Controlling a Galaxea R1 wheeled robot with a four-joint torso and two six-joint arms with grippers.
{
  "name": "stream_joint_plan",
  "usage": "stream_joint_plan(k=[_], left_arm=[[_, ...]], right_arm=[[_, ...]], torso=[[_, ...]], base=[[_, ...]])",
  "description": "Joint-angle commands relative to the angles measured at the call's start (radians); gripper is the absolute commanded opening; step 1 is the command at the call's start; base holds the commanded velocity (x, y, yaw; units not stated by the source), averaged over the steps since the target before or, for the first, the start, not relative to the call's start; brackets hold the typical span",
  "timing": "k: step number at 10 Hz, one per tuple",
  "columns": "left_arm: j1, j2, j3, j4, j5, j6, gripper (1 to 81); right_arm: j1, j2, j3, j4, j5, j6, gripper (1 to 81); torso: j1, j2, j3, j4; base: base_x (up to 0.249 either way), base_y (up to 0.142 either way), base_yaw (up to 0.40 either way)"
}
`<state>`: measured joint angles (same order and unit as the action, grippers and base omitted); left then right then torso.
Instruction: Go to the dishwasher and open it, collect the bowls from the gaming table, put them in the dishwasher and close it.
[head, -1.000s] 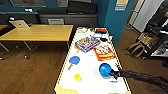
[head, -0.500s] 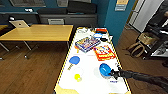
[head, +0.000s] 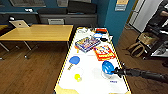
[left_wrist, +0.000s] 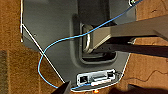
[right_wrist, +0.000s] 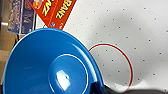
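Bowl-collecting was the step in hand: at the lower right of the head view the right gripper (head: 117, 72) was closed on the rim of the blue bowl (head: 107, 67), which looked tilted above the white gaming table (head: 87, 85). A good lift would likely go straight up, rim pinched firmly, clear of the orange box (head: 104, 52) just beyond and the blue paddle (head: 74, 60) farther left.
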<state>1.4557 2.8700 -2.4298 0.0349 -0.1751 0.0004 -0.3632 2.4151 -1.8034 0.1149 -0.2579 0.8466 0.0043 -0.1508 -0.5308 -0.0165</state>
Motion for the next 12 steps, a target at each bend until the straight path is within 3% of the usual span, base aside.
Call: stream_joint_plan(k=[1, 3, 5, 6, 9, 12], left_arm=[[0.009, -0.044, 0.073, 0.016, -0.011, 0.004, 81.1], [0.001, -0.168, 0.294, 0.033, -0.014, 0.006, 81.1], [-0.013, -0.26, 0.411, 0.033, -0.076, 0.003, 81.1], [-0.024, -0.315, 0.466, 0.031, -0.09, 0.001, 81.1], [-0.064, -0.455, 0.628, 0.031, -0.092, 0.001, 81.1], [-0.111, -0.569, 0.764, 0.031, -0.092, 0.001, 81.1]], right_arm=[[0.057, -0.336, 0.314, -0.047, -0.026, 0.005, 1.0], [-0.016, -0.492, 0.425, -0.1, -0.018, 0.005, 1.0], [-0.118, -0.565, 0.48, -0.147, -0.008, 0.0, 1.0], [-0.184, -0.587, 0.485, -0.182, 0.04, -0.001, 1.0], [-0.342, -0.589, 0.44, -0.189, 0.135, -0.007, 1.0], [-0.489, -0.575, 0.395, -0.247, 0.215, -0.021, 1.0]], torso=[[0.0, 0.0, 0.0, 0.0], [0.0, 0.0, 0.0, 0.0], [0.0, 0.0, 0.0, 0.0], [0.0, 0.0, 0.0, 0.0], [0.0, 0.0, 0.0, 0.0], [0.0, 0.0, 0.0, 0.0]], base=[[0.0, 0.0, 0.0], [0.0, 0.0, 0.0], [0.0, 0.0, 0.0], [0.0, 0.0, 0.0], [0.0, 0.0, 0.0], [0.0, 0.0, 0.0]])
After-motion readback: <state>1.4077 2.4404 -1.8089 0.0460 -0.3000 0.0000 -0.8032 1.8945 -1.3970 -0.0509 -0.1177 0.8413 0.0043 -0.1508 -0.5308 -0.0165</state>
